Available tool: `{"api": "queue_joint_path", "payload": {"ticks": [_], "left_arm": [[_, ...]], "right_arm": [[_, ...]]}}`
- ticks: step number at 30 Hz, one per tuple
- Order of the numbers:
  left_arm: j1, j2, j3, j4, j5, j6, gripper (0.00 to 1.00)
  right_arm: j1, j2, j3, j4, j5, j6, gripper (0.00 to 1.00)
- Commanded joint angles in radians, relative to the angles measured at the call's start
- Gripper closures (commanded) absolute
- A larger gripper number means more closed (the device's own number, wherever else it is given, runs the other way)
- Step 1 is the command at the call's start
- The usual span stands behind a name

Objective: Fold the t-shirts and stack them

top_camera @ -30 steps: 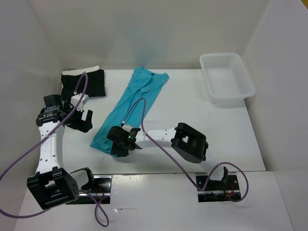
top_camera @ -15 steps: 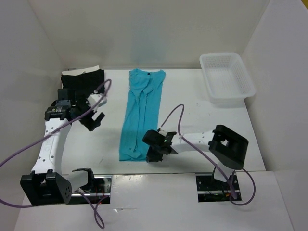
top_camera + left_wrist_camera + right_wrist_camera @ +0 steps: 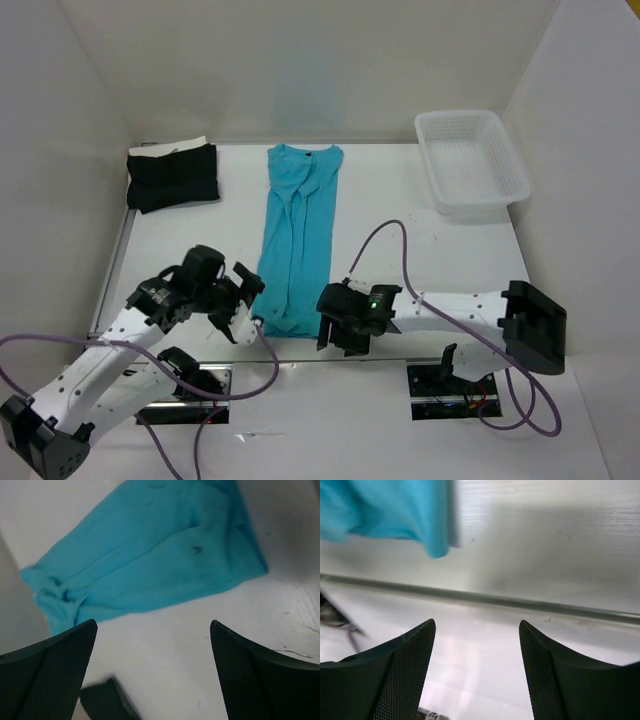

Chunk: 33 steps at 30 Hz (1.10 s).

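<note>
The turquoise t-shirt (image 3: 298,235) lies as a long narrow strip down the middle of the table, collar at the back. Its near hem shows in the left wrist view (image 3: 150,555), and one hem corner shows in the right wrist view (image 3: 395,510). A folded black t-shirt (image 3: 172,178) sits at the back left, with a cream-white t-shirt edge (image 3: 170,147) showing behind it. My left gripper (image 3: 243,303) (image 3: 153,625) is open just left of the turquoise hem, holding nothing. My right gripper (image 3: 328,330) (image 3: 476,625) is open and empty just right of that hem, over the table's near edge.
A white lattice basket (image 3: 470,165) stands at the back right. The table's near edge (image 3: 530,602) runs right under the right gripper. A dark blurred object (image 3: 107,700) lies low between the left fingers. White walls close in the left, back and right sides.
The right gripper pulled the turquoise shirt straight, let go of the hem and moved off to the right. The left arm swung from beside the black shirt to the hem's left side.
</note>
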Motion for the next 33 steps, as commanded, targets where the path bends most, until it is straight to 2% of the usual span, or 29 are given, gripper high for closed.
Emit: {"api": "queue_joint_path", "payload": {"ticks": [1, 5, 8, 10, 13, 16, 17, 18, 21, 27, 33], "left_arm": [[-0.118, 0.037, -0.099, -0.035, -0.01, 0.196, 0.0], [-0.22, 0.124, -0.21, 0.053, -0.029, 0.311, 0.0], [-0.281, 0.202, -0.268, 0.157, -0.045, 0.344, 0.0], [-0.292, 0.262, -0.25, 0.161, -0.036, 0.344, 0.01], [-0.292, 0.432, -0.178, 0.128, -0.036, 0.333, 0.08], [-0.292, 0.495, -0.135, 0.137, -0.036, 0.281, 0.21], [-0.292, 0.496, -0.144, 0.201, -0.059, 0.266, 0.25], [-0.292, 0.496, -0.194, 0.232, -0.14, 0.284, 0.32], [-0.292, 0.486, -0.195, 0.165, -0.155, 0.27, 0.34], [-0.292, 0.427, -0.207, 0.176, -0.164, 0.247, 0.39], [-0.301, 0.407, -0.216, 0.185, -0.164, 0.238, 0.61]], "right_arm": [[-0.064, -0.104, 0.008, -0.069, 0.043, 0.004, 0.27], [-0.157, -0.129, -0.013, 0.0, 0.007, -0.051, 0.27], [-0.177, -0.083, 0.013, 0.009, 0.007, -0.078, 0.27], [-0.177, -0.02, 0.04, 0.009, -0.002, -0.109, 0.27], [-0.186, 0.053, 0.063, 0.018, -0.02, -0.135, 0.27], [-0.186, 0.103, 0.086, 0.056, -0.048, -0.157, 0.27], [-0.186, 0.112, 0.086, 0.056, -0.048, -0.166, 0.27], [-0.186, 0.112, 0.096, 0.056, -0.048, -0.166, 0.27], [-0.195, 0.123, 0.096, 0.069, -0.071, -0.177, 0.27], [-0.195, 0.155, 0.096, 0.116, -0.12, -0.177, 0.27], [-0.195, 0.215, 0.119, 0.158, -0.149, -0.177, 0.27]]}}
